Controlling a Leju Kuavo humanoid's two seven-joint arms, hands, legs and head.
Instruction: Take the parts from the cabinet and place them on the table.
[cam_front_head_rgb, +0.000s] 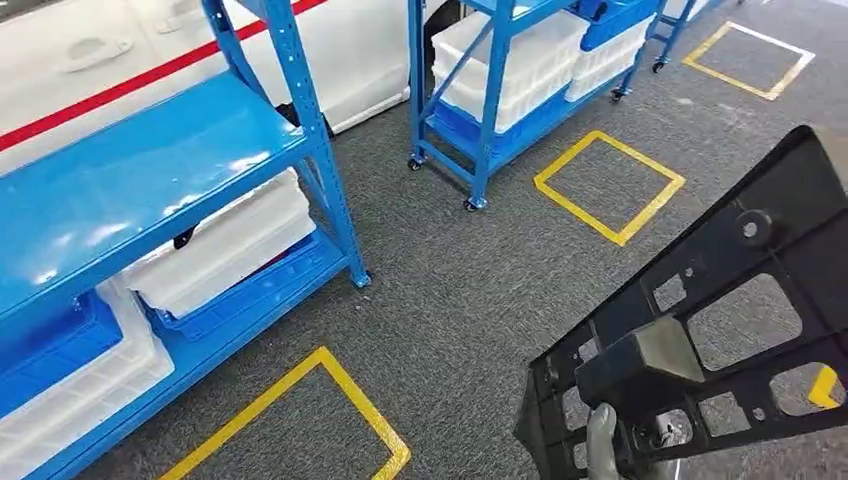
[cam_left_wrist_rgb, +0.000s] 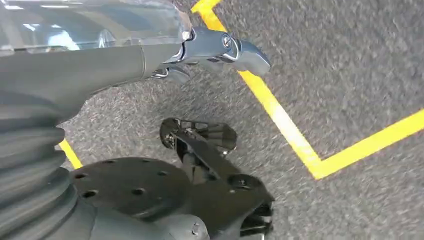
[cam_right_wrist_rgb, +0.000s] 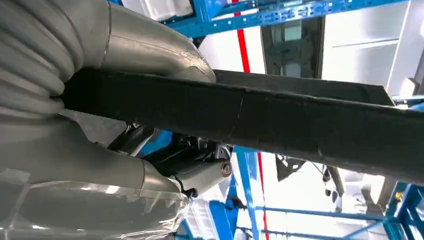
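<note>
The black part (cam_front_head_rgb: 715, 330), a flat perforated bracket with cut-out windows, is already off the shelving and sits in the right hand (cam_front_head_rgb: 605, 440), low at about five o'clock in the head view. Its long axis runs diagonally, from the hand up and away toward two o'clock, so most of it sticks out beyond the grip. From the wrist view on that side the part (cam_right_wrist_rgb: 280, 120) crosses as a dark bar, with the thick thumb pressed over its top edge and the darker fingers (cam_right_wrist_rgb: 200, 172) curled beneath: the hand (cam_right_wrist_rgb: 150, 115) is clamped on it, not spread.

The left hand (cam_left_wrist_rgb: 215, 50) hangs over grey carpet beside a yellow floor line (cam_left_wrist_rgb: 285, 125); its fingers look wide open with nothing between them, though the blur makes that a soft call.

The blue rack (cam_front_head_rgb: 150, 180) with its white bins (cam_front_head_rgb: 230, 245) stands at nine to ten o'clock. I can see no tabletop from here, so I judge the carry comes first, and the overhanging far end is what could clip a rack post.
</note>
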